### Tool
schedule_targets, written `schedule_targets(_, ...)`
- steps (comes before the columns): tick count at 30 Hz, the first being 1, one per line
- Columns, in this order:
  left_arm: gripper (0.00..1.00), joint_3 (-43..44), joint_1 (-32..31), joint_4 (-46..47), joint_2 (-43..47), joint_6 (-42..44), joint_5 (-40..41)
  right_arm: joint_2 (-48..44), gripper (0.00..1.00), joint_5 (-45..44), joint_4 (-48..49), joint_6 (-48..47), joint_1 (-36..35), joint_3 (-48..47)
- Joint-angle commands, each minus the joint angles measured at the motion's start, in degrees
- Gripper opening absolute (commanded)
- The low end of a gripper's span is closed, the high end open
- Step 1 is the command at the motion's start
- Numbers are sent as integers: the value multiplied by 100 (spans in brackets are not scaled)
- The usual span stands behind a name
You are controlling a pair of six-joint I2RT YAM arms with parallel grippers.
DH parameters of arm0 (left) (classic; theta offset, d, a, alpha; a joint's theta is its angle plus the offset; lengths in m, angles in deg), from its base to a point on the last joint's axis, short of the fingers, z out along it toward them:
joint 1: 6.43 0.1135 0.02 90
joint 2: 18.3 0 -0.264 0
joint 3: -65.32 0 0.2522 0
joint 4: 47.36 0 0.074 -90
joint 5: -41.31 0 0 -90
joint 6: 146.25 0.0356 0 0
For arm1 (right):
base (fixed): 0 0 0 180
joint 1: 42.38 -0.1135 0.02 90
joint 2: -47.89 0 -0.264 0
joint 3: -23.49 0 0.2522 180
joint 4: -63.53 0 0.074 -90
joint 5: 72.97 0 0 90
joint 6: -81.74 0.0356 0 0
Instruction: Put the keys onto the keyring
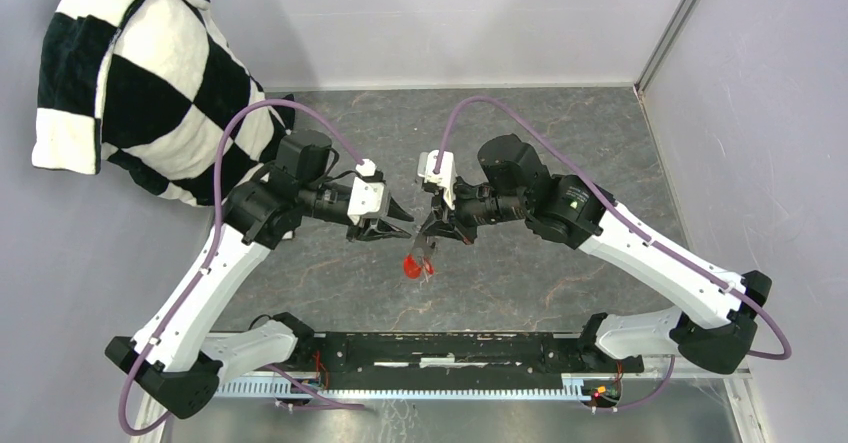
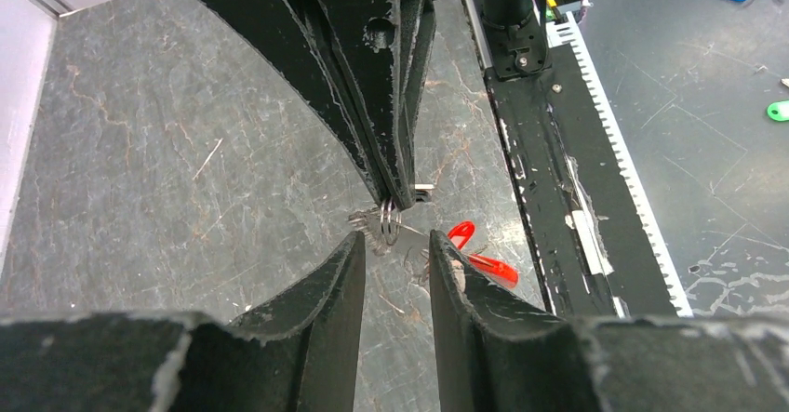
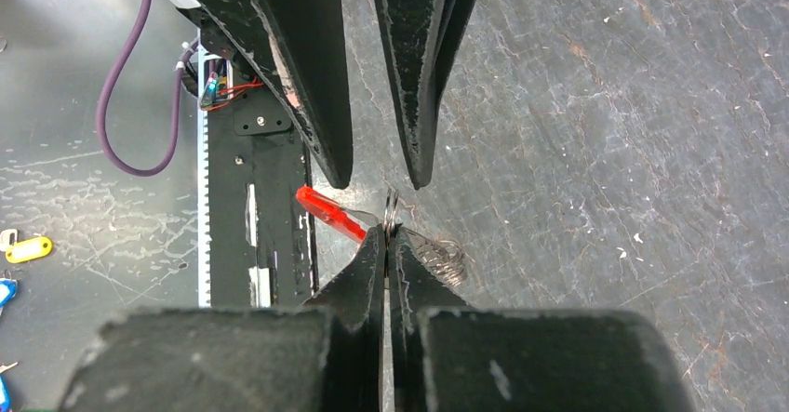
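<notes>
The right claw is pinching the keyring at its tips, with the red fob dangling beneath. The left claw, part-spread and empty, is facing it just ahead, so it is best advancing straight onto the ring's free rim.

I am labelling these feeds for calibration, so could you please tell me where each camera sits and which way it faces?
Top external: above and behind the bases, looking down at the table; both arms show, left gripper and right gripper tip to tip by the keyring.
Left wrist: on the left arm, facing the right gripper; own open fingers at the bottom.
Right wrist: on the right arm, facing the left gripper; own fingers shut on the keyring.
Shared: both wrist views show the red fob.
</notes>
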Motion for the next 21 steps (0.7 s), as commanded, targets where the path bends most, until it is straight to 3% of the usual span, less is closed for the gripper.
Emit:
schedule_targets(1,38,171,-7,120,200,215,-1,-24,0,84,197,-32,-36,-320)
schedule_targets(11,43,-6,-7,373,139,215,41,80,0,271,241,-1,-98,-371)
schedule_targets(21,32,81,-55,-99,-61,367,71,221,0,237,85,-58,-120,-532)
